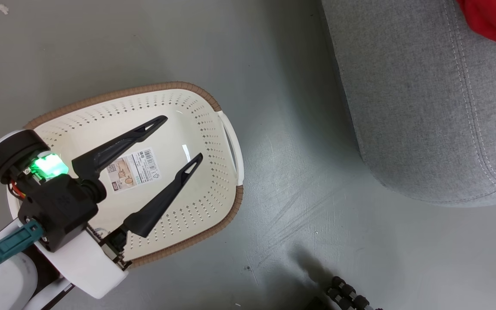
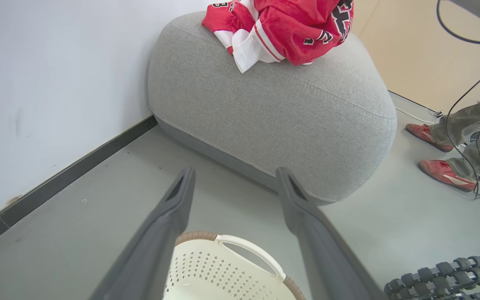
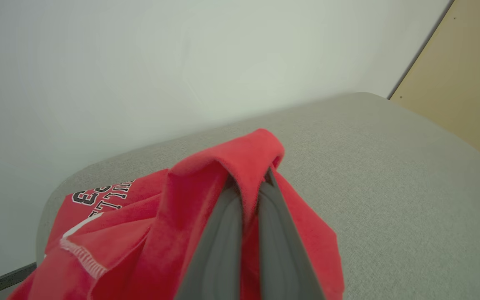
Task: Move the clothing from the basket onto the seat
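The cream basket (image 1: 213,142) with its brown rim lies on the floor, and its bottom shows only a barcode sticker (image 1: 132,170). My left gripper (image 1: 183,137) hovers over it, open, nothing between its fingers; the left wrist view shows the same gripper (image 2: 235,175) above the basket rim (image 2: 240,243). Red clothing (image 2: 290,25) is piled on the grey seat (image 2: 273,112); a corner of the clothing (image 1: 495,19) shows at the top right of the seat (image 1: 424,99). My right gripper (image 3: 250,177) is shut on a fold of red clothing (image 3: 231,166) above the seat (image 3: 390,166).
A person's feet in red shoes (image 2: 444,173) stand right of the seat. A wall with a dark baseboard (image 2: 77,166) runs along the left. Black ribbed rollers (image 2: 440,277) of the robot's base lie at the lower right, also in the head view (image 1: 349,297).
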### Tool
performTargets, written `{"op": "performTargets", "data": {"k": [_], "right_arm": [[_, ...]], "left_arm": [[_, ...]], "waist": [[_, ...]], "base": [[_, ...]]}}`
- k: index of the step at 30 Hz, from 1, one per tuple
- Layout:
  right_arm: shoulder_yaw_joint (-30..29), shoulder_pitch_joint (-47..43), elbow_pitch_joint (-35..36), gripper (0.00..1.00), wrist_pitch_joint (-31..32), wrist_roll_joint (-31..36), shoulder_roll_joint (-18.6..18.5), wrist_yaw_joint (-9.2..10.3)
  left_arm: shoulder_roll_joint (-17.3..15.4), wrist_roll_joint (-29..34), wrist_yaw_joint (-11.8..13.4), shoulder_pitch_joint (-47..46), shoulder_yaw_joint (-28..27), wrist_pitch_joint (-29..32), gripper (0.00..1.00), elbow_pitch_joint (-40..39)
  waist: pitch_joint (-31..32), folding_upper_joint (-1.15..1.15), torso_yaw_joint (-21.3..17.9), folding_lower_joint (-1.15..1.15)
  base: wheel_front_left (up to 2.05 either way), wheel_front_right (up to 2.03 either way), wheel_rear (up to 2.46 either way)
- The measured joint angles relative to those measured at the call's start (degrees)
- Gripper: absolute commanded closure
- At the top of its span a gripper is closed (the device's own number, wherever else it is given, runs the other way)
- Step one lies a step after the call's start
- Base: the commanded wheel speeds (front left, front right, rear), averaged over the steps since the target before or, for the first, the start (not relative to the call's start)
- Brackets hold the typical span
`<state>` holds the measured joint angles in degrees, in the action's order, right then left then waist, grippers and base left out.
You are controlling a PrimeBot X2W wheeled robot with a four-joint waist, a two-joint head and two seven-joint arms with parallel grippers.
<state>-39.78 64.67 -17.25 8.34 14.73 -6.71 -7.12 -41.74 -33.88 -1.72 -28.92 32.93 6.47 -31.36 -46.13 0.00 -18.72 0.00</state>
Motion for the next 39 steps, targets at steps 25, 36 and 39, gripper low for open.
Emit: {"op": "performTargets", "data": {"k": [25,36,39], "right_arm": [[-3.0,-0.1,3.5,0.00,7.6,7.1,4.4,-0.01],[1.3,-8.8,10.9,0.00,7.6,6.4,4.6,-0.01],[2.6,-10.4,11.8,0.00,7.6,5.2,4.6,-0.01]], "left_arm": [[-0.2,-0.4,-0.5,0.2,-0.3,-1.9,0.00,1.7],[0.2,-0.4,-0.5,0.3,-0.6,-3.3,0.00,3.1],[0.6,-0.6,-0.5,0.4,-0.8,-4.0,0.00,3.8]], "waist": [[1.8,0.00,-0.4,0.00],[4.6,0.00,-1.1,0.00],[5.5,0.00,-1.1,0.00]], "base": [[0.00,0.00,0.00],[0.00,0.00,0.00],[0.00,0.00,0.00]]}}
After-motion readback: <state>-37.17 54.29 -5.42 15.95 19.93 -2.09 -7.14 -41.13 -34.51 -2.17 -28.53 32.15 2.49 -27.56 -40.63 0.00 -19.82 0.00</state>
